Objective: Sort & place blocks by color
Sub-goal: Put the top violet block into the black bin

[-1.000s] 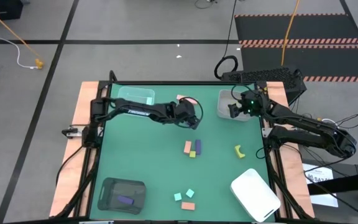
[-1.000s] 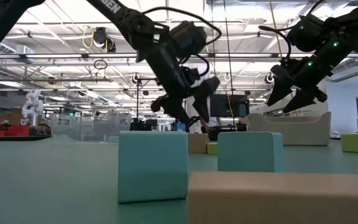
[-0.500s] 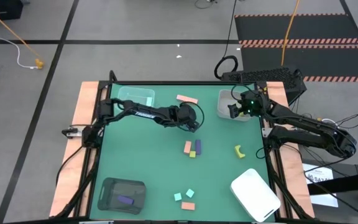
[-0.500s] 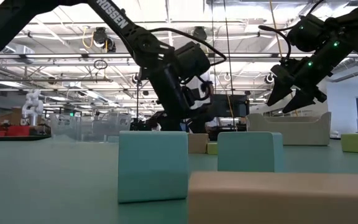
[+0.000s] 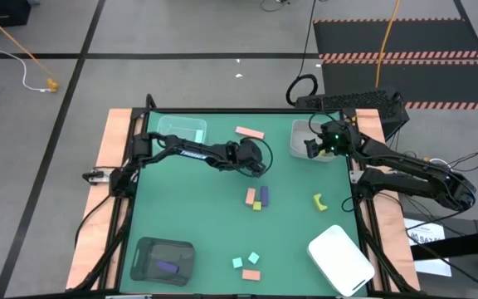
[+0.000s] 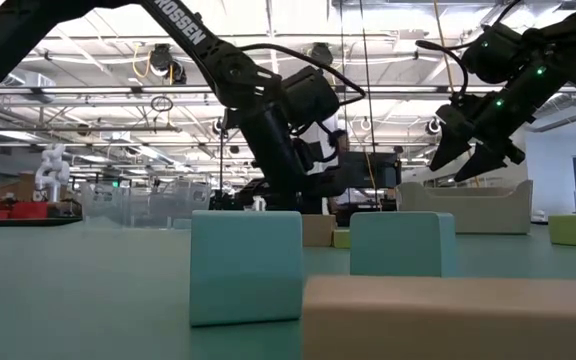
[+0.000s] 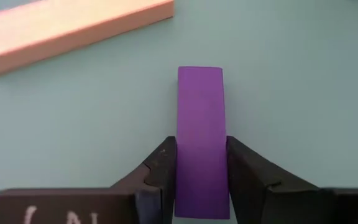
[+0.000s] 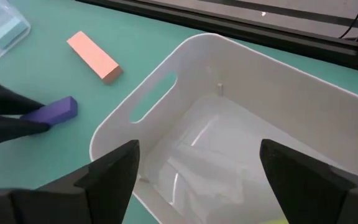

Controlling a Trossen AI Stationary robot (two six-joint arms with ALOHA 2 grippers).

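Purple and bar-shaped, one block (image 7: 201, 140) lies flat on the green surface (image 5: 197, 216) toward its far middle, clamped on both long sides by the jaws of the left gripper (image 7: 199, 177). Just beyond it rests a salmon-pink bar (image 7: 73, 34), apart from the purple one. Nearer the middle of the surface, a pink block (image 5: 251, 197), a purple block (image 5: 265, 194) and a small yellow-green one (image 5: 256, 205) sit close together, with a curved yellow-green piece (image 5: 319, 201) off to the right. Two teal blocks (image 5: 246, 261) and a pink bar (image 5: 251, 274) lie at the near edge. Another purple block (image 5: 167, 267) rests in the dark tray (image 5: 143, 249). Over the white bin (image 8: 166, 118) at the far right, the right gripper (image 8: 194, 180) hangs with its jaws spread wide and nothing between them.
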